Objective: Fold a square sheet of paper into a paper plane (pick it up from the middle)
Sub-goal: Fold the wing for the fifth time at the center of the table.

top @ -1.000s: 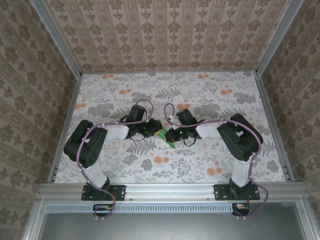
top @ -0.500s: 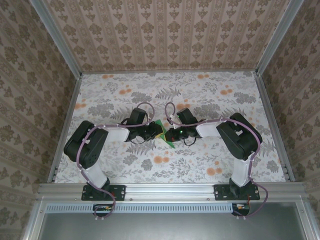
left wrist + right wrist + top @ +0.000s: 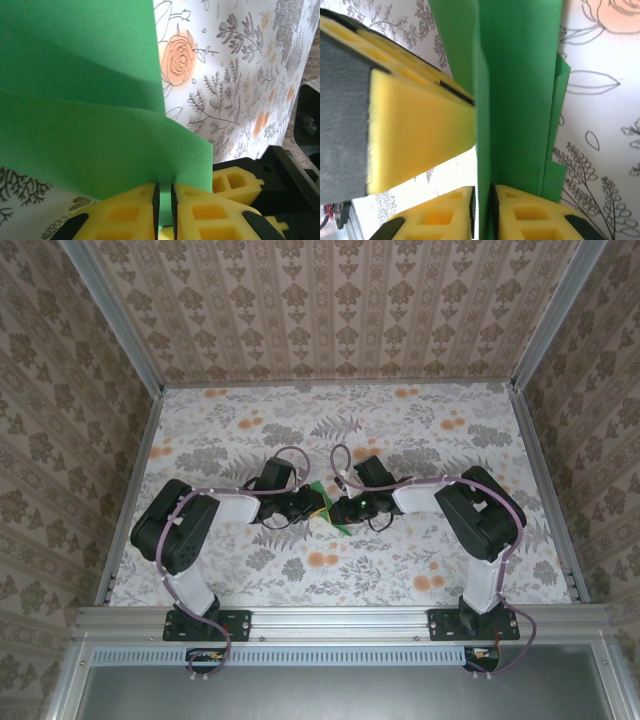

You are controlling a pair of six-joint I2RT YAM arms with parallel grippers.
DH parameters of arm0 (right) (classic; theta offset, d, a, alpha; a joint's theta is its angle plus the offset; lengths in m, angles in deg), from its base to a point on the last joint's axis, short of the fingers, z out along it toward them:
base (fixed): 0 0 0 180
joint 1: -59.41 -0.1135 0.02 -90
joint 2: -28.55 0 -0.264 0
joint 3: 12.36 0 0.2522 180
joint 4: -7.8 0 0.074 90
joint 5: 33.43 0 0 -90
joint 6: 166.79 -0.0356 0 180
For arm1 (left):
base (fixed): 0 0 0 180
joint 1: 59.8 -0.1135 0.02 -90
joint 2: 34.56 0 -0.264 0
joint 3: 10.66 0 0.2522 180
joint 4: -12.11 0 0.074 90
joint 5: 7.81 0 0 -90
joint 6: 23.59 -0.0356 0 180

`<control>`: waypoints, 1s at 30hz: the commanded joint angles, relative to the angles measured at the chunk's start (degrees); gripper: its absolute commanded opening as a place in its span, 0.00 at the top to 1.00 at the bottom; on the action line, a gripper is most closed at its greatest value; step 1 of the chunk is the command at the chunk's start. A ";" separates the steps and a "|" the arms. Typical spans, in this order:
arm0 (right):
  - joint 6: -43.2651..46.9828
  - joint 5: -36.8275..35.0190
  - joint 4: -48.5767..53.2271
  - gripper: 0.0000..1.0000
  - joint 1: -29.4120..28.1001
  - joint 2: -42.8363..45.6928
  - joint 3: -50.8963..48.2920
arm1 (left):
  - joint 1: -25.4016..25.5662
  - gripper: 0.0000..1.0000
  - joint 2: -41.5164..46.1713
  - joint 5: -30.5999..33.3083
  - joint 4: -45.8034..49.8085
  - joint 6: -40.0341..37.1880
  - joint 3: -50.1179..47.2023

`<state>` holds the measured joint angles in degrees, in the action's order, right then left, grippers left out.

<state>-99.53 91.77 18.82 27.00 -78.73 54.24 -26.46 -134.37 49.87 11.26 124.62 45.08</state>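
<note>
Near the middle of the flower-patterned table, somewhat closer to its near edge than to its far edge, a thin bright-green folded sheet of paper is held between the two arms; the left gripper is reached in from the table's left side and the right gripper from its right side, so that the two are brought almost nose to nose with the green paper between them.

From the left wrist, the sheet of paper is seen as broad overlapping layers with a crease line running across them; its lower edge is drawn down into the narrow slit of the left gripper, whose yellow foam fingers are pressed close on it; the table's floral cloth is seen beyond the paper's right edge.

From the right wrist, the paper is seen standing on edge, with several layers stepped along its right side; it is loosely in the narrow gap of the right gripper, the jaws being slightly open around it; a yellow foam finger of the other gripper is laid against the paper's left face; the patterned table is seen behind.

Whether the paper's lowest edge touches the table cannot be told.
</note>
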 commanded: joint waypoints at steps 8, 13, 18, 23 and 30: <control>0.94 2.03 7.13 0.72 0.84 3.82 1.32 | -0.12 0.83 -1.34 0.50 0.29 -1.63 -0.67; 1.42 1.74 8.28 0.72 0.85 4.30 0.93 | -0.12 0.83 -1.35 0.33 -0.08 -1.52 -1.01; 1.04 1.34 8.04 0.78 0.94 3.53 0.34 | -0.12 0.83 -1.09 0.41 -0.25 -1.36 -1.37; 1.07 1.45 7.38 0.87 0.94 2.03 -0.30 | -0.12 0.83 -0.74 0.41 -0.46 -1.29 -1.78; 2.21 0.23 7.82 0.89 1.09 0.10 -0.32 | -0.12 0.78 2.16 -0.29 -1.71 -0.95 -2.34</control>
<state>-99.01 92.18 25.31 27.66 -77.42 54.33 -26.46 -134.67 49.98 9.95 124.62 43.57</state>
